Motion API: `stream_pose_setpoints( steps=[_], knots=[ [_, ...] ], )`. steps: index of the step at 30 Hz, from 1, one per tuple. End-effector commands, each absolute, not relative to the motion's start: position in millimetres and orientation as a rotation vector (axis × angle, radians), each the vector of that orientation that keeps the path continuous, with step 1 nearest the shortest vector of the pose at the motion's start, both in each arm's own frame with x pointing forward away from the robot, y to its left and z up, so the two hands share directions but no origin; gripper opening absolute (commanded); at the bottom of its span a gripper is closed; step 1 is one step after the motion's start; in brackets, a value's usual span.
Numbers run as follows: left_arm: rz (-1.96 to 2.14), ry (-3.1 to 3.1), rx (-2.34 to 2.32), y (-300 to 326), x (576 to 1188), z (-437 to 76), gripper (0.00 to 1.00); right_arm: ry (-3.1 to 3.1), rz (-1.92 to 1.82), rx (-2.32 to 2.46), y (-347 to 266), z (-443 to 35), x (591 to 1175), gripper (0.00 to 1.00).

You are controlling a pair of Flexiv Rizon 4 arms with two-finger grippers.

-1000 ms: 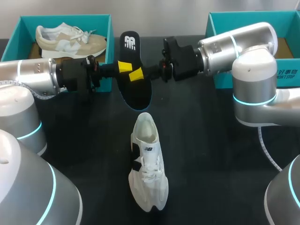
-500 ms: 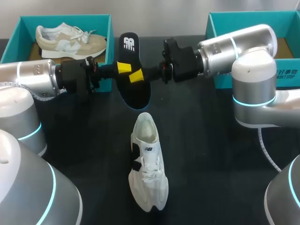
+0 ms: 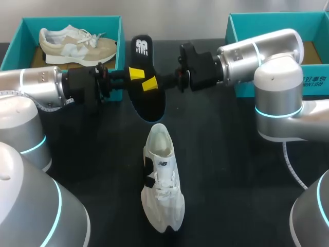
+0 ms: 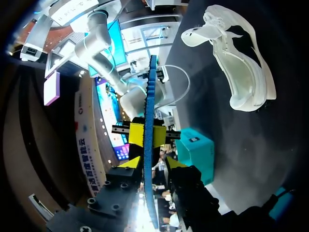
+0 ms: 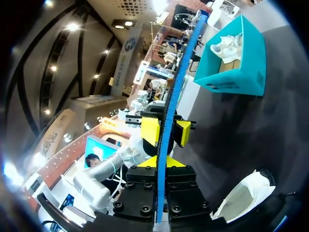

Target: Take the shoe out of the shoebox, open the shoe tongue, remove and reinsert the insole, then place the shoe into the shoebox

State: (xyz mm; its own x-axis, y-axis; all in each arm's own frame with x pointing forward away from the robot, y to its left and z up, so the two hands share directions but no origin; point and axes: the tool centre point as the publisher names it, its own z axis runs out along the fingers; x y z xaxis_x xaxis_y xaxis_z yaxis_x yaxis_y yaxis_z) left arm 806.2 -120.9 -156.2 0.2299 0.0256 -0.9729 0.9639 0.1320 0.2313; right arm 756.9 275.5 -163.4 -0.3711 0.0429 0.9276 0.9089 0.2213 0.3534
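A black insole (image 3: pixel 146 85) hangs in the air over the table's far middle, between my two grippers. My right gripper (image 3: pixel 149 83) comes in from the right and is shut on its edge; in the right wrist view (image 5: pixel 161 162) the insole (image 5: pixel 178 72) runs edge-on between its fingers. My left gripper (image 3: pixel 136 73) faces it from the left. Its yellow tips (image 4: pixel 149 163) stand a little off the insole (image 4: pixel 148 106) on both sides, so it is open. The white shoe (image 3: pixel 162 177) lies on the table below, opening toward the insole.
A teal shoebox (image 3: pixel 18 38) at the far left holds a beige shoe (image 3: pixel 77 43). A second teal shoebox (image 3: pixel 241 23) stands at the far right behind my right arm. The black table (image 3: pixel 231 185) spreads around the white shoe.
My left gripper's jaws have eased apart off the insole, and my right gripper has closed further onto it. The insole and the white shoe stay where they were.
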Motion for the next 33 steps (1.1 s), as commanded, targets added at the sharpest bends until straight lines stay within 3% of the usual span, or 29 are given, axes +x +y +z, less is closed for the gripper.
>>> stream_pose_setpoints(
  steps=[1,14,33],
  knots=[
    [-0.945,1.160,1.217,-111.0,798.6,-147.6,1.00,-1.639,-1.293,-0.908,267.1,-164.6,753.5,0.00],
    [-1.081,1.648,1.234,-64.3,755.2,-155.6,1.00,-1.731,-1.353,-0.820,251.2,-169.5,758.0,0.00],
    [-1.081,1.648,1.234,-64.3,755.2,-155.6,1.00,-1.730,-1.346,-0.810,250.4,-170.1,759.5,0.00]
  ],
)
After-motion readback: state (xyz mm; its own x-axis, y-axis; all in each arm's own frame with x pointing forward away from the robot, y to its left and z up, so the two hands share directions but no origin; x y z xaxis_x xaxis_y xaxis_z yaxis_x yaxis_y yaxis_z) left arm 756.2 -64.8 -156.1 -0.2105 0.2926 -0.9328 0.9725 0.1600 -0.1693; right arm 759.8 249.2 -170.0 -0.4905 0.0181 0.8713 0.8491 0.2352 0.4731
